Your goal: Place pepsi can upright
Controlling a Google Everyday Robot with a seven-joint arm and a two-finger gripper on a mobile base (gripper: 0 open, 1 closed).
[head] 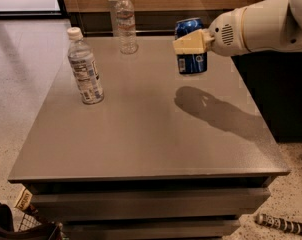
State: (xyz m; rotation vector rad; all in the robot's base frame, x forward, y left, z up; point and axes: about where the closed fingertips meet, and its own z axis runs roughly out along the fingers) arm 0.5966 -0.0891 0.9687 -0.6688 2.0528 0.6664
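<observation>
Camera view: the can (192,63) hangs upright above the tabletop (141,134), toward its far right corner, grasped in my claw (190,43). Its shadow lies just below. The far bottle (126,21) stands by the far edge, the left bottle (85,74) near the left edge.
</observation>
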